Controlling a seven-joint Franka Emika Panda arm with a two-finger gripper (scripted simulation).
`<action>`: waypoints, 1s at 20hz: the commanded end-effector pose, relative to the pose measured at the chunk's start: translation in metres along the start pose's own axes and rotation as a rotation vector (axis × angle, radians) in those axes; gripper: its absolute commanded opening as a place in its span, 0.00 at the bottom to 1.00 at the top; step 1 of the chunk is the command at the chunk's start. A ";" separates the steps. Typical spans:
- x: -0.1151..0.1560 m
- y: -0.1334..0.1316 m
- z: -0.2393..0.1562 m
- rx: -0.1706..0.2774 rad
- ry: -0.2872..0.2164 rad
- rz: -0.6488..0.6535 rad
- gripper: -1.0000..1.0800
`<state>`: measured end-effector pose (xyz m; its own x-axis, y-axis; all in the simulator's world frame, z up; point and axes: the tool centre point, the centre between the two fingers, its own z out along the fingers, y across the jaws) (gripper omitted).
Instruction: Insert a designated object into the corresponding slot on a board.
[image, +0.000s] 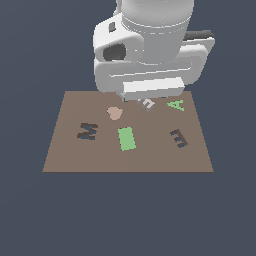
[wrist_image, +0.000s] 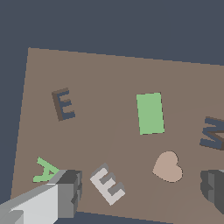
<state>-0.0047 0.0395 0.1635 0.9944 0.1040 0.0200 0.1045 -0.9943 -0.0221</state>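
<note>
The whitish E block (wrist_image: 107, 184) lies flat on the board (wrist_image: 109, 74), between the spread fingers (wrist_image: 70, 192) of the gripper (wrist_image: 142, 188), untouched. Block is pale grey and tilted askew.

The board (image: 70, 150) is lying flat under the arm, everything sitting on it. The M shape (image: 87, 131) is lying toward the exterior view's left, the rectangle (image: 127, 138) in the middle, the E slot (image: 179, 138) to the right. Behind them, the heart (image: 114, 113), the E block (wrist_image: 107, 184) and the letter A (image: 176, 105) are lining up left to right, apart.
</note>
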 end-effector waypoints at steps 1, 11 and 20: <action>-0.004 -0.003 0.006 0.000 -0.002 -0.036 0.96; -0.032 -0.021 0.049 -0.004 -0.012 -0.302 0.96; -0.064 -0.029 0.091 -0.009 -0.021 -0.562 0.96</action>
<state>-0.0649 0.0639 0.0780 0.8091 0.5876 0.0063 0.5877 -0.8091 -0.0066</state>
